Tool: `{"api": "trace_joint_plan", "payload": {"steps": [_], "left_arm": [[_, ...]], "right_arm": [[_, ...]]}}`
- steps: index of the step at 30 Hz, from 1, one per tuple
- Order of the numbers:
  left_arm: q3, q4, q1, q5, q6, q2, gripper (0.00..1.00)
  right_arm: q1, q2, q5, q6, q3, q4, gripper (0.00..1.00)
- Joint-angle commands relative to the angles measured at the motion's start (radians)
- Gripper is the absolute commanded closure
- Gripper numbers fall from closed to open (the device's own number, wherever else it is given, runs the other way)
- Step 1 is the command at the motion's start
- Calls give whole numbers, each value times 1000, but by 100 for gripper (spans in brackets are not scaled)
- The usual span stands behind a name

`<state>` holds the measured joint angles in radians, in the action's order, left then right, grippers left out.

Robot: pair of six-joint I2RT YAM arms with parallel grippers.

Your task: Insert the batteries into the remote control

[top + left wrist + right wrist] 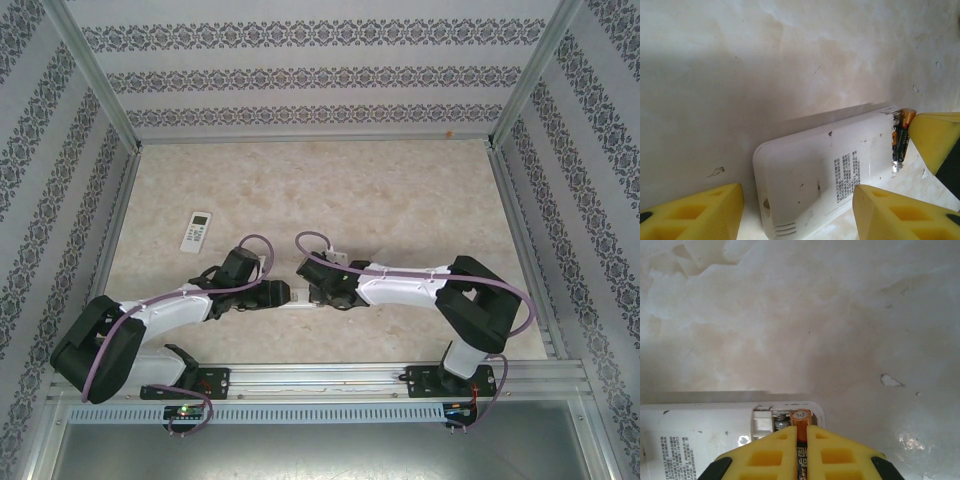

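Presently right jaws pinch battery (pixel 800 419), tip inside open compartment (pixel 762 421) of remote (pixel 700 430); left jaws wide, straddling remote.

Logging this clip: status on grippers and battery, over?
Right gripper shut on battery, tip at open compartment of remote. Left gripper open, astride remote. Nothing seen blocking it.

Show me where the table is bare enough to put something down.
Bare: far half of the table, from back wall down to the spare remote at left. Crowded: near middle, where left arm and right arm meet at the remote and battery.
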<state>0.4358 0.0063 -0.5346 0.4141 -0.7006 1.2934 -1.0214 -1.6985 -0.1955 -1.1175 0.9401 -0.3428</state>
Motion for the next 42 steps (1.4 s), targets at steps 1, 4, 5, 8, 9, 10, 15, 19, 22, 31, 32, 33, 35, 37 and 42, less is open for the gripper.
{"api": "trace_joint_plan", "payload": {"steps": [1, 4, 5, 8, 9, 10, 15, 19, 22, 31, 32, 33, 35, 37, 42], "left_arm": [[-26, 55, 0, 25, -32, -2, 41], [-43, 83, -4, 31, -53, -3, 42], [-47, 89, -9, 33, -58, -3, 42], [-51, 92, -19, 28, -64, -8, 42], [-51, 90, -23, 24, -64, -8, 43], [-52, 88, -25, 21, -65, -10, 43], [-60, 89, -32, 14, -75, -31, 43], [-59, 76, -32, 7, -68, -43, 43], [-58, 60, -32, 0, -60, -63, 41], [-49, 3, -32, -49, -41, -135, 38], [-49, -1, -31, -50, -41, -137, 38], [-49, -3, -33, -51, -42, -140, 38], [-49, -4, -31, -54, -41, -140, 37], [-46, -9, -33, -56, -38, -141, 37], [-43, -26, -32, -62, -31, -151, 36]], "right_arm": [[-52, -105, 137, -56, -47, -47, 89], [-76, -101, 160, -58, -50, -49, 88], [-82, -100, 163, -58, -47, -54, 88], [-93, -93, 178, -60, -42, -69, 89], [-94, -89, 185, -62, -44, -67, 89], [-95, -85, 192, -68, -47, -68, 89], [-97, -72, 171, -67, -80, -63, 89], [-98, -116, 157, -47, -73, -48, 90], [-98, -81, 129, 16, -32, -62, 85], [-59, 78, 31, 111, 49, -158, 75], [-59, 77, 36, 113, 52, -152, 75], [-60, 72, 43, 111, 55, -146, 75], [-63, 50, 54, 103, 62, -136, 75], [-64, 26, 56, 95, 64, -117, 77], [-65, -47, 58, 81, 73, -116, 79]]}}
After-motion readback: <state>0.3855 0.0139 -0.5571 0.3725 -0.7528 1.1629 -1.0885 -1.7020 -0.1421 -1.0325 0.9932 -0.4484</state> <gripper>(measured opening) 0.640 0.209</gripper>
